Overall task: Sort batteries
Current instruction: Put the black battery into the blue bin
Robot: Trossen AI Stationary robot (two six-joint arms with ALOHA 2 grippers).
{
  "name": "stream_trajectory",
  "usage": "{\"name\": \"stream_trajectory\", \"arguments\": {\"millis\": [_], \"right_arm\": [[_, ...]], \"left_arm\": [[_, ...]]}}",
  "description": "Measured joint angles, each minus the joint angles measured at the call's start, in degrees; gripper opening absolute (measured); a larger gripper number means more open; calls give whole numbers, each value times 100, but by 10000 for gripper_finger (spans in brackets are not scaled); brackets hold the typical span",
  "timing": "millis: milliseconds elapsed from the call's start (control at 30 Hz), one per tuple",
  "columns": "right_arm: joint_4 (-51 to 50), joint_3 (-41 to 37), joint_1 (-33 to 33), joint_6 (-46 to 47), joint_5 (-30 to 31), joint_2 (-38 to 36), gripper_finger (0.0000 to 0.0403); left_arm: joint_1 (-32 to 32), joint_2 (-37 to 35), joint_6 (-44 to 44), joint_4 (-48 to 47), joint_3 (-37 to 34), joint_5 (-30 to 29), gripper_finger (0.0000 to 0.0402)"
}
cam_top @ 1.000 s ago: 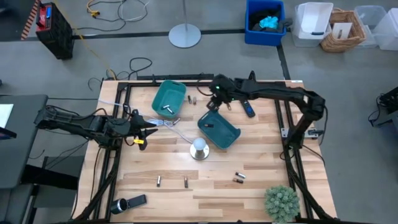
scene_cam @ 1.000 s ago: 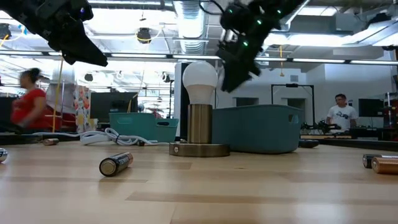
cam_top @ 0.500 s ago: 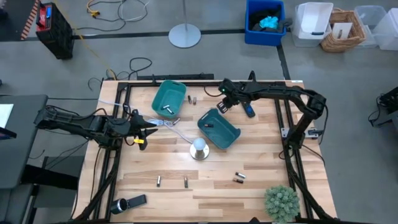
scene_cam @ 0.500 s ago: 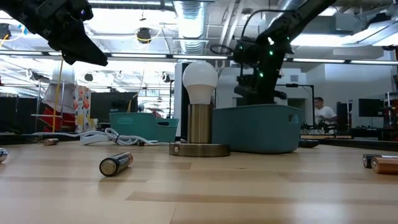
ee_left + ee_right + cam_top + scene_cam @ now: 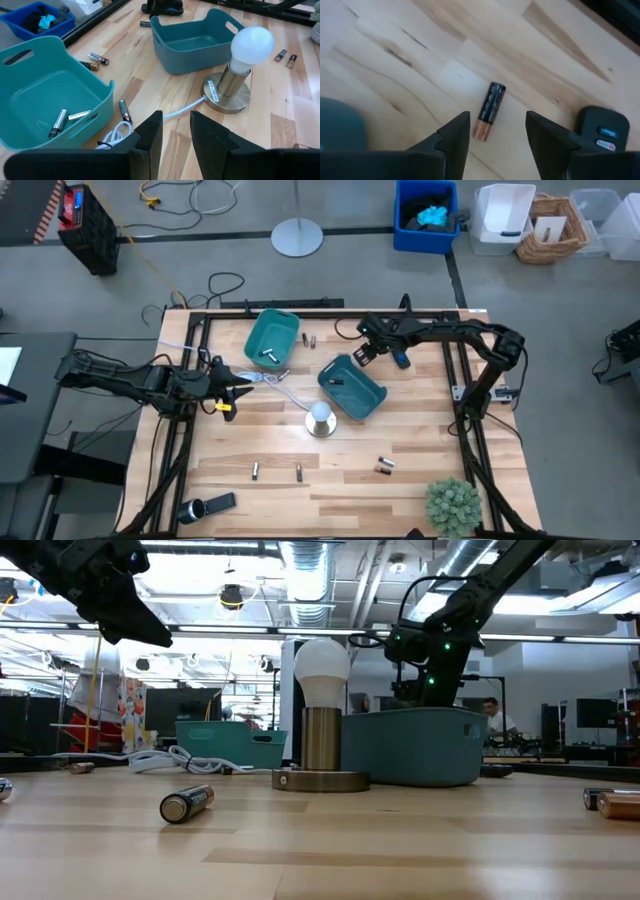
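Small dark and silvery batteries lie scattered. Two rest in the left teal bin (image 5: 271, 340), seen closely as silvery cylinders (image 5: 59, 122). One lies in the right teal bin (image 5: 352, 387). Others lie on the wood near the front (image 5: 256, 471), (image 5: 298, 472), (image 5: 384, 465). My right gripper (image 5: 365, 352) hovers open at the right bin's far corner, its fingers on either side of a black and copper battery (image 5: 488, 110) lying on the table, not touching it. My left gripper (image 5: 235, 388) waits open by the table's left edge, above a white cable (image 5: 117, 134).
A lamp with a white bulb on a brass base (image 5: 320, 418) stands in the middle of the table. A dark remote (image 5: 602, 132) lies just beyond the right gripper. A black flashlight-like cylinder (image 5: 193, 509) and a plant (image 5: 453, 503) sit at the near corners.
My right gripper has moved from above the right bin's far side toward the table's right edge and down, coming low over the wood behind the bin. The left arm and the batteries have stayed where they were.
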Motion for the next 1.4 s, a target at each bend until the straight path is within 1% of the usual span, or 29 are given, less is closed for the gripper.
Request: {"name": "stream_trajectory", "arguments": {"millis": [133, 267, 433, 533, 700, 767, 833, 933, 1067, 1133, 1300, 1400], "right_arm": [[187, -126, -4, -19, -8, 0, 212], [411, -123, 25, -110, -15, 0, 210], [638, -123, 25, -337, -16, 0, 209], [956, -123, 23, -566, -13, 0, 209], [1437, -117, 25, -889, -13, 0, 209], [1537, -116, 25, -890, -12, 0, 209], [1548, -116, 25, -782, -11, 0, 209], [1304, -114, 25, -547, -10, 0, 209], [931, -114, 25, -169, -125, 0, 209], [944, -114, 20, -46, -287, 0, 209], [874, -114, -35, 267, -338, 0, 209], [792, -114, -115, 347, -512, 54, 209]], "left_arm": [[-2, 0, 145, 1, 0, 44, 93], [0, 2, 287, 3, 0, 163, 93], [0, 0, 624, 100, 0, 171, 93], [6, 0, 1235, 592, 0, 140, 93], [153, 0, 2627, 1852, 0, 108, 93], [284, 0, 2948, 2250, 0, 105, 93], [465, 0, 3064, 2550, 0, 103, 93], [882, 0, 2745, 2763, 4, 101, 93], [1427, 1, 1510, 2753, 4, 22, 93], [1604, 0, 1190, 2757, 4, 29, 93], [1844, 0, 1116, 2751, 4, 39, 93], [1925, 0, 1097, 2658, 4, 44, 93]]}}
